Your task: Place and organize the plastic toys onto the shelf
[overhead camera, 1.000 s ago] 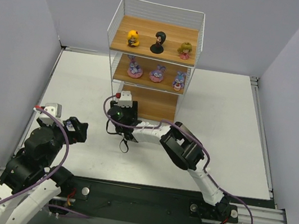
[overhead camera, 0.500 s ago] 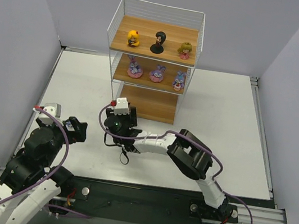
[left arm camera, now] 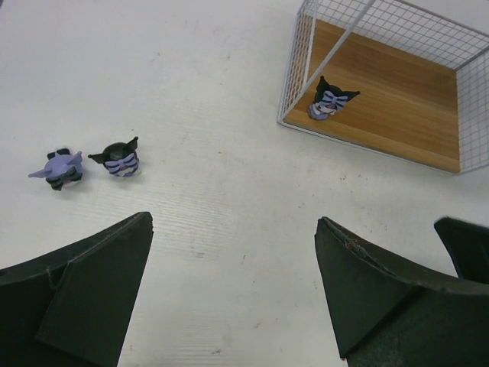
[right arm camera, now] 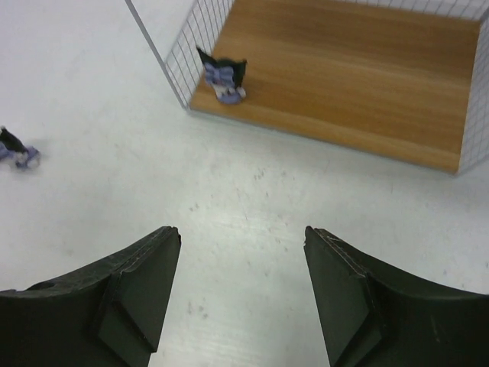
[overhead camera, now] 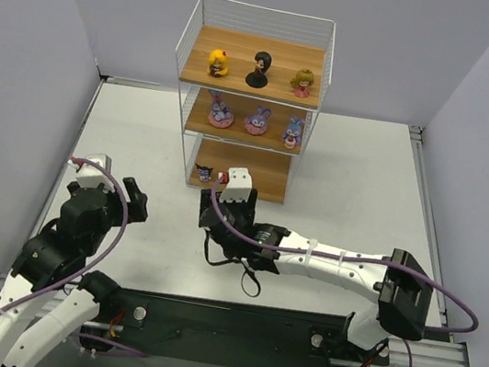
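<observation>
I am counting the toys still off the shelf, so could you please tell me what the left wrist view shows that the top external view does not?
Only left wrist: a pale purple figure and a dark striped figure on the table, off the shelf. Only top external: three dolls on the top board, three bunny figures on the middle board. Both: one dark figure standing in the bottom board's front left corner.

A white table carries a three-tier wire shelf standing at its far middle. A yellow doll, a black doll and an olive-pink doll line the top board. Three purple-pink bunnies fill the middle board. One dark blue-purple figure stands at the bottom board's near left corner. Two more dark figures sit side by side on the table, left of the shelf.
</observation>
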### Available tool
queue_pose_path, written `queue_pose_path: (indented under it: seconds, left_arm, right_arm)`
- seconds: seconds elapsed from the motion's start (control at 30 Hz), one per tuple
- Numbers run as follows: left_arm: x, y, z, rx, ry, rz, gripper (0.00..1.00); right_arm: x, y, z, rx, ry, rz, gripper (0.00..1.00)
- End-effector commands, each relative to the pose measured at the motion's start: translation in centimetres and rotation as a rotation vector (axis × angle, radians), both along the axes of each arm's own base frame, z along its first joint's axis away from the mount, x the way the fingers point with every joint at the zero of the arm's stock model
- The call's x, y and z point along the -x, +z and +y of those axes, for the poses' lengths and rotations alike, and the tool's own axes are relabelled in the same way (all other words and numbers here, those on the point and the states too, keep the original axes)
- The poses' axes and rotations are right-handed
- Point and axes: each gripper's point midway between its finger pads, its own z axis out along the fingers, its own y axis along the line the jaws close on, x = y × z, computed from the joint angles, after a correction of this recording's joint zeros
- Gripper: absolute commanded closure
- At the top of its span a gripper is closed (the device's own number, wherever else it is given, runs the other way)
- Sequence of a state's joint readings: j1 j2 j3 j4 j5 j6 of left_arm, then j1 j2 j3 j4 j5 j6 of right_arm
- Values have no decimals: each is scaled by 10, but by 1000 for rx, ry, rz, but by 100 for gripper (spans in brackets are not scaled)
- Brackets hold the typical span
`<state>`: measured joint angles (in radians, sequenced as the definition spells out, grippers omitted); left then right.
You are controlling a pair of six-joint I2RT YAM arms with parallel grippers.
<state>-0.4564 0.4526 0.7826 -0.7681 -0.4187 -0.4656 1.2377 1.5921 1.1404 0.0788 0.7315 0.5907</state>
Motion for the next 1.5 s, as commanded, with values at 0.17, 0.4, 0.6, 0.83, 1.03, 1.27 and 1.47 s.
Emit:
queue_pose_path:
  seconds: [0.17, 0.4, 0.6, 0.83, 1.03, 1.27, 1.47]
  left_arm:
    - [-23, -28, 26, -38, 310, 195, 3]
    - [-33, -67, 45, 21, 480, 298, 3]
    - [-24, -100, 93, 114, 616, 372, 7]
    - [-41, -115, 124, 166, 668, 369, 24]
    - [-42, -132, 145, 199, 728, 410, 25]
    - [-58, -146, 146, 220, 684, 426, 27]
    - [-70, -156, 155, 228, 701, 447, 25]
  right_arm:
    - [72, -71, -60, 65, 102, 356, 32]
    - [80, -59, -80, 97, 110, 415, 30]
    - [79, -65, -96, 73, 82, 520, 31]
    - [79, -77, -131, 99, 44, 576, 32]
    - [78, -80, -150, 97, 17, 596, 32]
    - [72, -82, -161, 97, -20, 603, 33]
    - [66, -80, -169, 80, -53, 602, 33]
